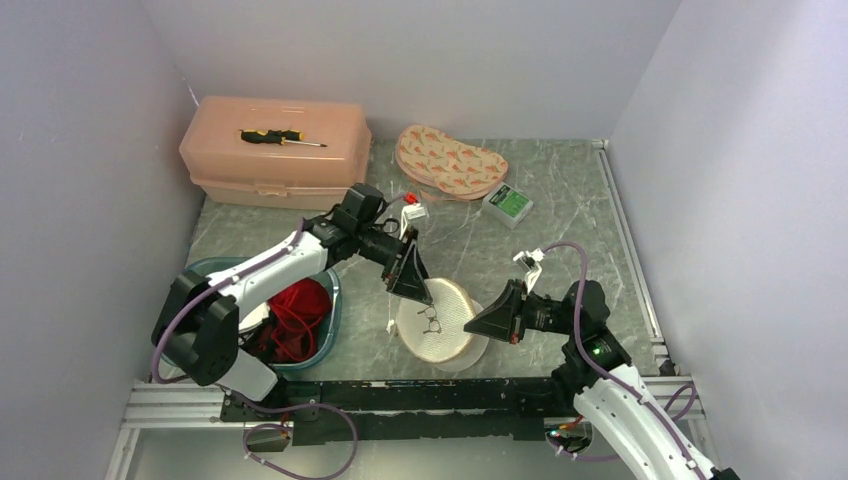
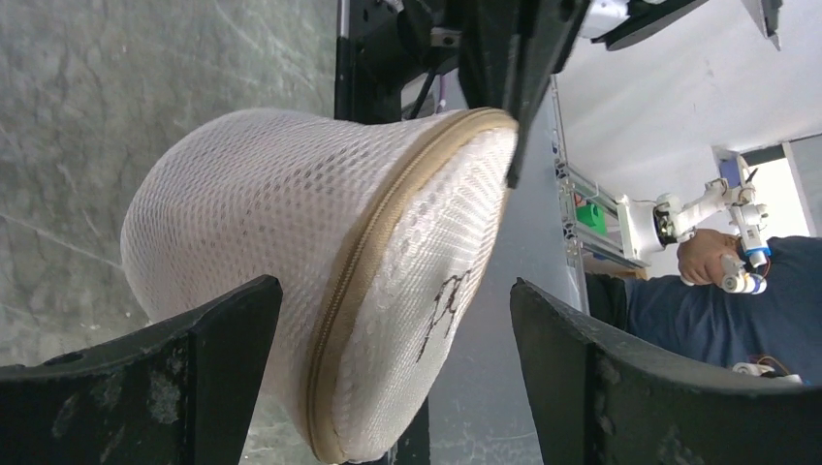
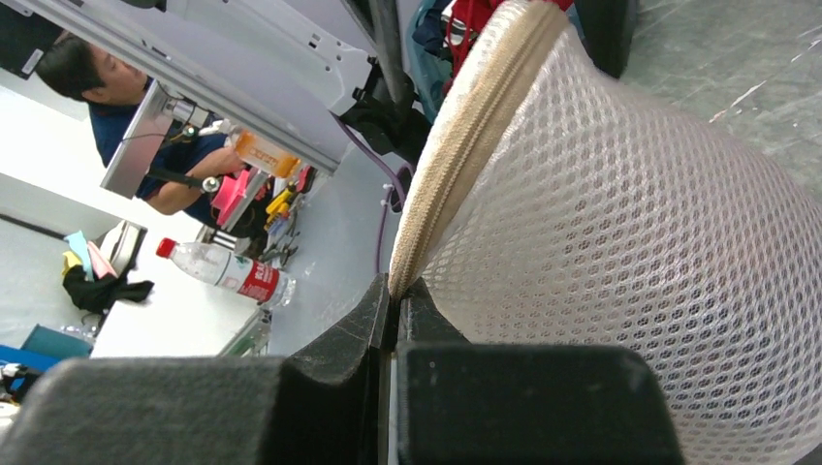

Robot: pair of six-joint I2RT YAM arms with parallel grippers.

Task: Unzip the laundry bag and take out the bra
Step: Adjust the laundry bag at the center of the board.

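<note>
My right gripper (image 3: 395,291) is pinched shut on the tan zipper seam (image 3: 465,126) of the domed mesh laundry bag (image 1: 440,322). My left gripper (image 2: 393,320) gapes wide above it, empty.

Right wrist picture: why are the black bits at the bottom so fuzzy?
Right wrist: the right fingers sit close to the lens, so they blur; the bag mesh is sharp, the room behind overbright. Left wrist: left fingers soft too, bag crisp. Top: even light, faint shadows, everything in focus.

Bright even overhead light, soft shadows, right tool (image 3: 395,295) dark and blurred up close
</note>
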